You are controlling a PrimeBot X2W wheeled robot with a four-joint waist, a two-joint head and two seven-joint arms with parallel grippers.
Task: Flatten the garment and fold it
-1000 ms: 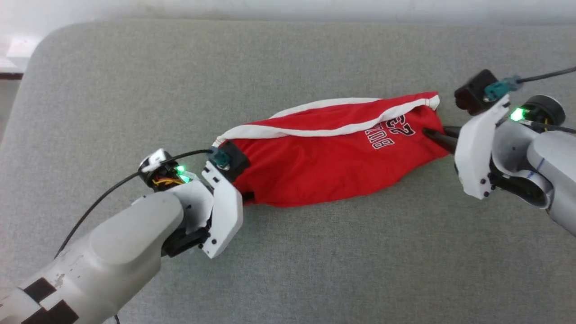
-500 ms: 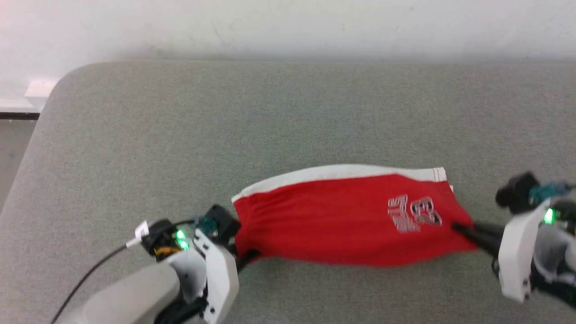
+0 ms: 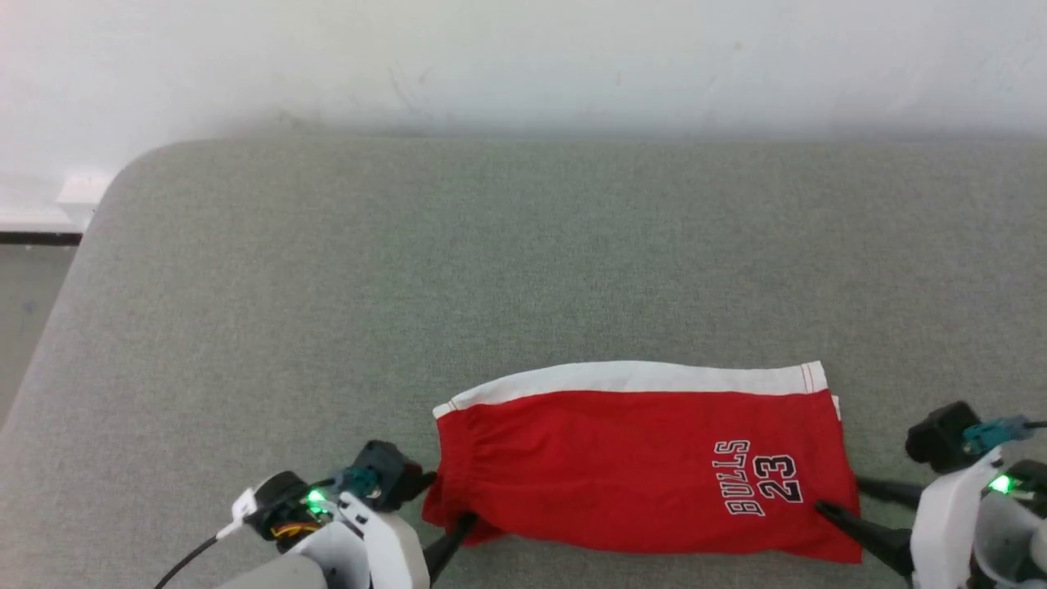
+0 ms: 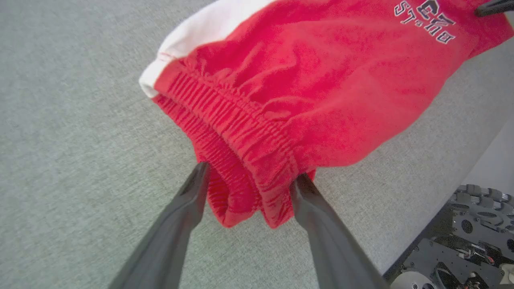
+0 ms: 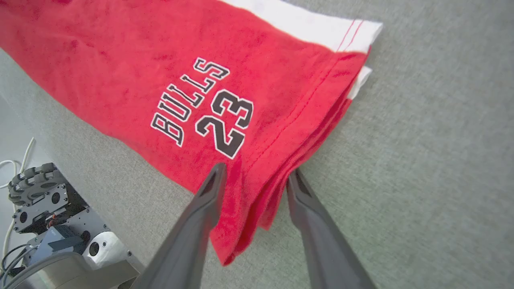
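Garment (image 3: 622, 466) is lying stretched lengthwise near the front edge of the grey tabletop (image 3: 491, 270), red w/ a white stripe (image 3: 646, 376) running along its far side. Waistband (image 4: 237, 120) is sitting at the robot's left end, gathered & ribbed. "BULLS 23" lettering (image 3: 761, 488) is sitting near the hem at the right end, reading sideways in head view. Fabric is looking mostly smooth across the middle, w/ small puckers by the waistband. At the right end the layers are showing stacked, a 2nd white edge peeking out under the top one.

Left hand (image 4: 251, 174) is letting go of a bunched fold of the waistband at the near-left corner, fingers open on either side & a bit of fabric sticking back between them. Right hand (image 5: 255, 171) is opening around the near-right hem corner just beside the "23", one finger lying on top of the cloth, the other against the layered edge. Both hands are pointing in from the near side.

Pale wall (image 3: 523, 57) is rising behind the tabletop's far edge. Robot's base (image 5: 52, 216) is showing below the near edge in both wrist views.
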